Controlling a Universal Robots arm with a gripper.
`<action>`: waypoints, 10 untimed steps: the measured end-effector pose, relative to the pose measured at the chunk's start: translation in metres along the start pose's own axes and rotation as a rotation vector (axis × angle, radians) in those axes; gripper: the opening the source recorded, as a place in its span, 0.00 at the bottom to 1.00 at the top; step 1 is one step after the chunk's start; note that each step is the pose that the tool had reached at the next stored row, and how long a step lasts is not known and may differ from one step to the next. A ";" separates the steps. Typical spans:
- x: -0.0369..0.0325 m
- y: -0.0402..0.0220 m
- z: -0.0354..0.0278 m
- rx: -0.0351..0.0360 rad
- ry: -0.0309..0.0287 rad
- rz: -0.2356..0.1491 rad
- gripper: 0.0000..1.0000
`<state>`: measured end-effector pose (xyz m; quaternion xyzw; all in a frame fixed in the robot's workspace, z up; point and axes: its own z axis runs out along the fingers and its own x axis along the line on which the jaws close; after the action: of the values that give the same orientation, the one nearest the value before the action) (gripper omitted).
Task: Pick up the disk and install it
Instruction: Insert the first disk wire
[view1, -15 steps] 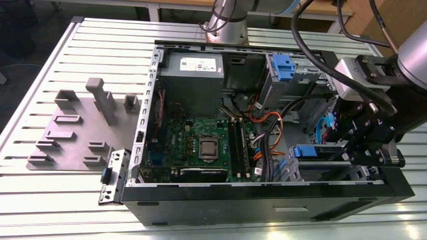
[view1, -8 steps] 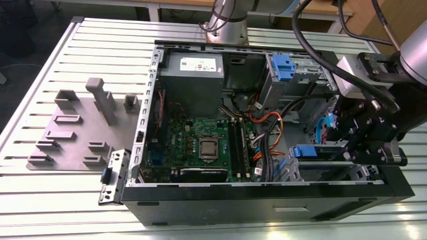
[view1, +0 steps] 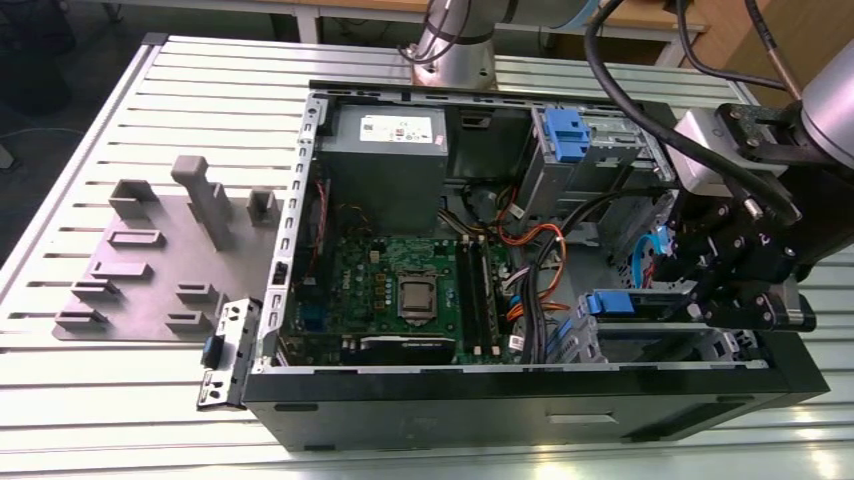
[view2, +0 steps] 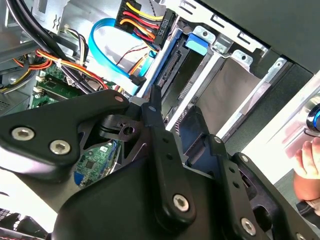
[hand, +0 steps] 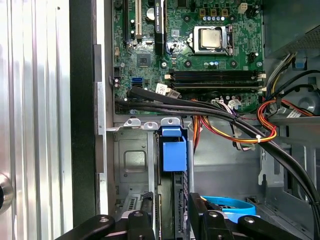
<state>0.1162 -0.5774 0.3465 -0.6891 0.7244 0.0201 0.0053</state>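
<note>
The disk (hand: 173, 155) stands on edge in its blue carrier, partly slid into the metal drive cage (hand: 131, 161) at the front corner of the open computer case (view1: 534, 395). My gripper (hand: 172, 222) is part open around it, one black finger by each flat side. In the exterior view the gripper (view1: 687, 300) hangs over the case's right end, with the carrier's blue end (view1: 621, 302) showing in the bay. The second wrist view looks past the fingers (view2: 152, 112) to the disk's connector edge (view2: 169, 72) and the blue tab (view2: 196, 42).
Bundled black, orange and blue cables (hand: 235, 127) run close beside the bay. The motherboard (view1: 400, 290) and power supply (view1: 387, 140) fill the case's middle and back. A blue latch (view1: 566, 130) sits in the upper bay. A grey fixture plate (view1: 154, 260) lies at the exterior view's left. A hand (view2: 309, 167) is nearby.
</note>
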 end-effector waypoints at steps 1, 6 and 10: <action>0.0000 0.0000 0.0000 0.0000 0.0000 0.000 0.42; 0.0000 0.0000 -0.0003 0.0000 0.0001 0.000 0.42; -0.0003 0.0001 -0.0070 0.0000 0.0001 0.000 0.42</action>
<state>0.1162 -0.5774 0.3536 -0.6891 0.7244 0.0200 0.0053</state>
